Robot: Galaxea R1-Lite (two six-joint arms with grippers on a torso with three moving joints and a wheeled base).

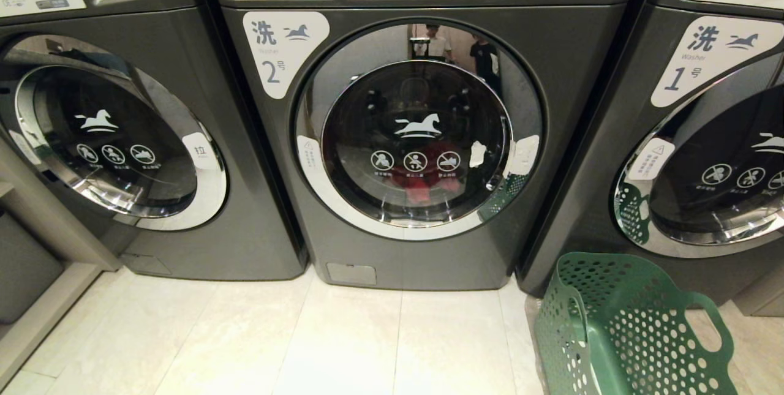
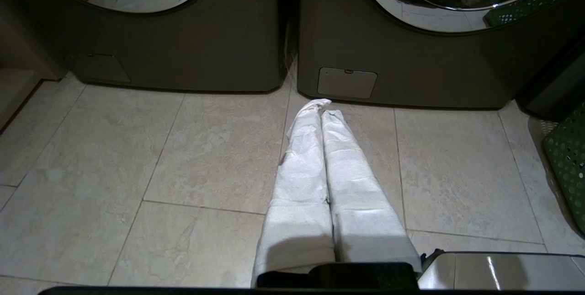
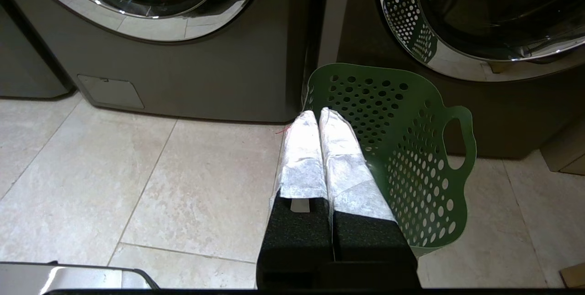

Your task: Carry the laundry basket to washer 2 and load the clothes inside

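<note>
You've got both the left pincer (image 2: 321,105) and right pincer (image 3: 318,115) pressed together, parked; the laundry basket (image 1: 618,327) sits emptied at four o'clock from washer 2 (image 1: 416,138), clothes (image 1: 422,177) already behind its closed door.

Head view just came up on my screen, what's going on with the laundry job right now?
Nothing is being handled. Washer 2 has its door shut, with red clothes visible behind the glass. The laundry basket sits on the tiled floor in front of washer 1, and the part of it in view looks empty. The left gripper and right gripper are both shut, holding nothing, held back out of the head view.
</note>
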